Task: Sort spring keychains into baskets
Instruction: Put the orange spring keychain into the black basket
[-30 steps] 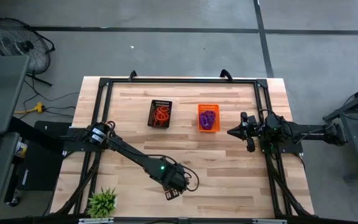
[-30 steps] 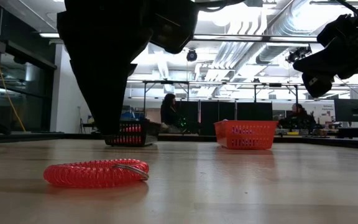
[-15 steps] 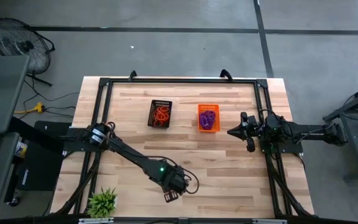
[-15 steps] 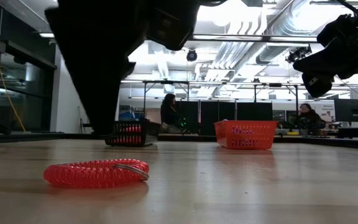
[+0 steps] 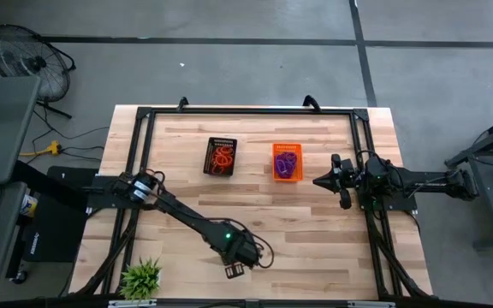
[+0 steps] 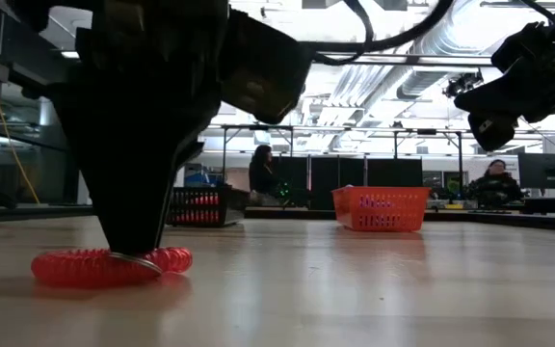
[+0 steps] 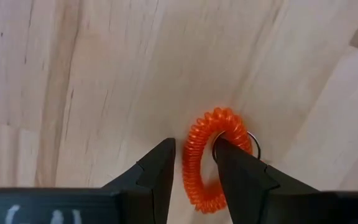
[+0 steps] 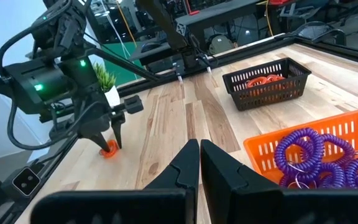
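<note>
One orange-red spring keychain [image 7: 195, 167] lies flat on the table near its near edge, also seen in the low view [image 6: 66, 267] and the right wrist view [image 8: 107, 151]. My left gripper [image 7: 192, 146] stands on it, open, pointing down [image 5: 235, 271] [image 6: 138, 246]. The black basket [image 5: 221, 156] holds orange-red keychains and the orange basket [image 5: 287, 162] holds purple ones; both stand mid-table toward the far side. My right gripper [image 5: 317, 181] hovers shut just right of the orange basket [image 8: 199, 148]. My left gripper comes from above, pointing down, and straddles one long side of the coil [image 7: 191, 155]. One finger [image 7: 229, 155] stands inside the loop against the coil and metal ring; the other finger [image 7: 160, 158] stands outside. The keychain lies flat on the table.
A small potted plant [image 5: 141, 278] stands at the near left corner, close to the left arm. A black frame rail [image 5: 246, 110] runs around the table. People sit in the room behind the far edge. Bare wood lies between the baskets and the near edge.
My left gripper has come down onto the keychain until its fingertips reach the table. The keychain has slid a little toward the table's left, still lying flat. The right arm has kept still.
</note>
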